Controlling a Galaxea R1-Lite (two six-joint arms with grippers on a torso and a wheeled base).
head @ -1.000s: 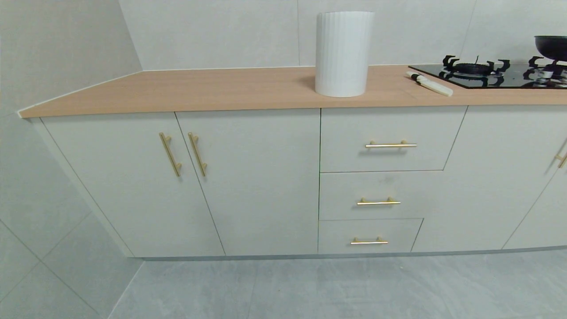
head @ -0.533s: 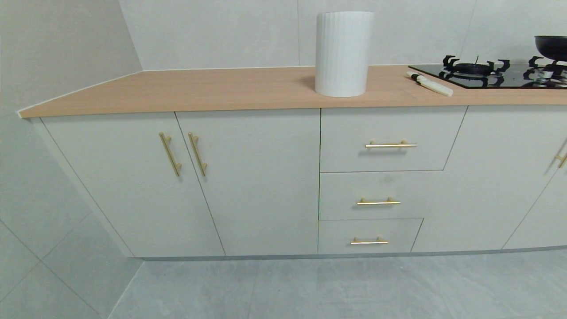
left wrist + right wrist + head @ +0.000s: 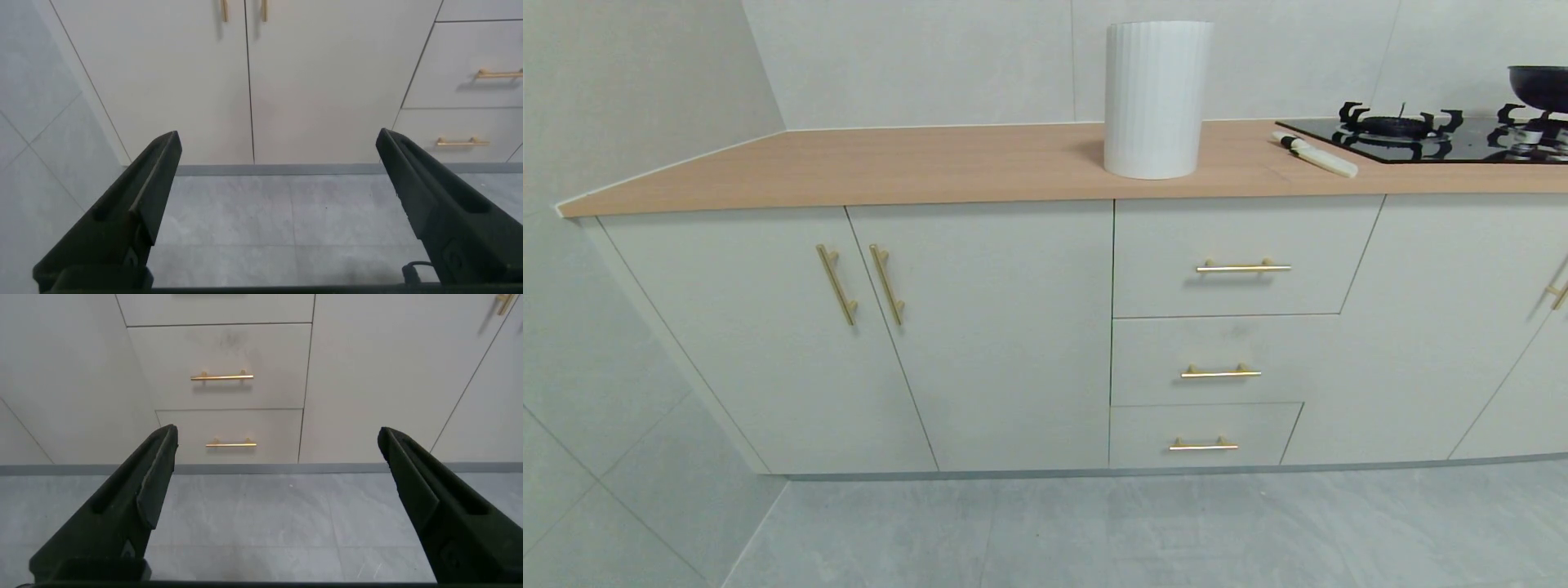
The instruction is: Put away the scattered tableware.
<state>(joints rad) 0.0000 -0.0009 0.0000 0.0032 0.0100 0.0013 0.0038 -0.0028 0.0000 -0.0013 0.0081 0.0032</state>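
Knife (image 3: 1315,154): on countertop (image 3: 890,167), at 3 o'clock of white ribbed canister (image 3: 1156,98) (near the hob (image 3: 1421,135))
Left gripper (image 3: 278,140): fingers wide apart
Right gripper (image 3: 278,434): fingers wide apart

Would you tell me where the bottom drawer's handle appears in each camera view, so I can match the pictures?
Head view: the bottom drawer's handle is the lowest of three gold bars, below the white cylinder.
Left wrist view: it is the gold bar nearest the floor, beside the double doors.
Right wrist view: it is again the bar nearest the floor.
Shared landmark: the grey plinth just beneath it.
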